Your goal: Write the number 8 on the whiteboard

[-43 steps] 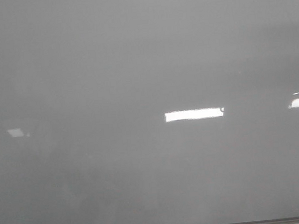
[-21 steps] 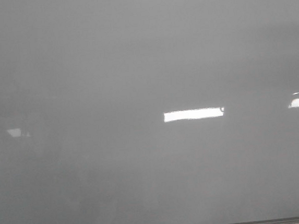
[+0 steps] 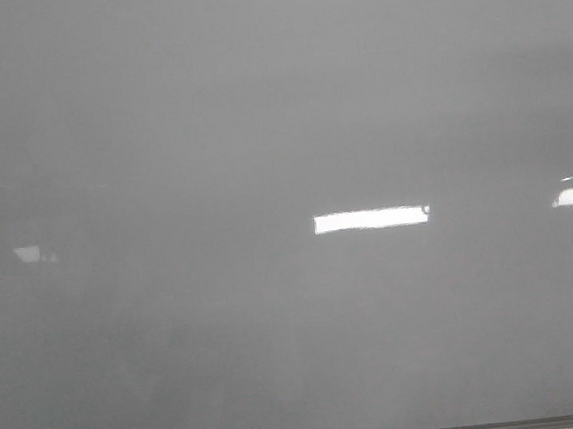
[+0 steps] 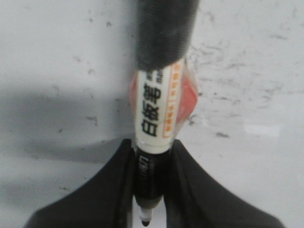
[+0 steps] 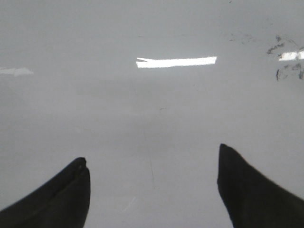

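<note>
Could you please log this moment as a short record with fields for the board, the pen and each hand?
whiteboard: fills the front view; glossy, with bright light reflections; no figure drawn on it
marker: clamped in the left hand, body with a white and orange label
marks: faint dark smudges in the right wrist view
right hand: open, holds nothing, facing the board
number 8: not yet visible

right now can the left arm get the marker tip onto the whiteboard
Probably yes. The left gripper has its jaws shut on the marker, and the whiteboard fills the left wrist view behind it with something red between. Whether the tip already touches cannot be told. The front view shows no stroke yet.
</note>
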Available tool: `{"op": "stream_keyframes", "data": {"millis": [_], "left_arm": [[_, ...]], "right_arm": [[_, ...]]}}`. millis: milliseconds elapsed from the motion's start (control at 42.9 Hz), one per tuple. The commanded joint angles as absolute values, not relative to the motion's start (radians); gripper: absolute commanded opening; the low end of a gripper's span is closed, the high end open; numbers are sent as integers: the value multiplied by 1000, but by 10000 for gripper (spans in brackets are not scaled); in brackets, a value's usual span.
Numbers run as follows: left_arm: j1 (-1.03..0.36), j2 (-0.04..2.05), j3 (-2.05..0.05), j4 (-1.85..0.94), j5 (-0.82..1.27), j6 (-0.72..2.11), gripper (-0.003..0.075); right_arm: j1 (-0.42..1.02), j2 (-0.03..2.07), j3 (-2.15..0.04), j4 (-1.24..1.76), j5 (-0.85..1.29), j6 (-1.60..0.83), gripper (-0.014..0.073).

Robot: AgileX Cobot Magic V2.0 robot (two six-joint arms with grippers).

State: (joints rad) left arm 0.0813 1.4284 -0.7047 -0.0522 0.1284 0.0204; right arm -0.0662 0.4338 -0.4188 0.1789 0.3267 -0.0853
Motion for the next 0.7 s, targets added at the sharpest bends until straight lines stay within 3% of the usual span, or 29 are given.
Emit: {"op": "stream_keyframes", "data": {"millis": [0,163,350,489,676], "left_arm": [[81,1357,-767,-49,224,15,-21],[15,1333,-901,-69,616,144,-21],[-204,1364,-1054,-151,1022,376,-21],[-379,1379,-1121,-152,1179,490,-21],[-579,1379,-1185,-152,1210,681,-21]], "right_arm": [[-72,446,-456,184,255,-82,576],[-72,482,-494,184,331,-83,576],[-39,585,-583,184,440,-106,576],[51,683,-661,214,564,-201,576],[216,819,-758,308,735,-442,576]]}}
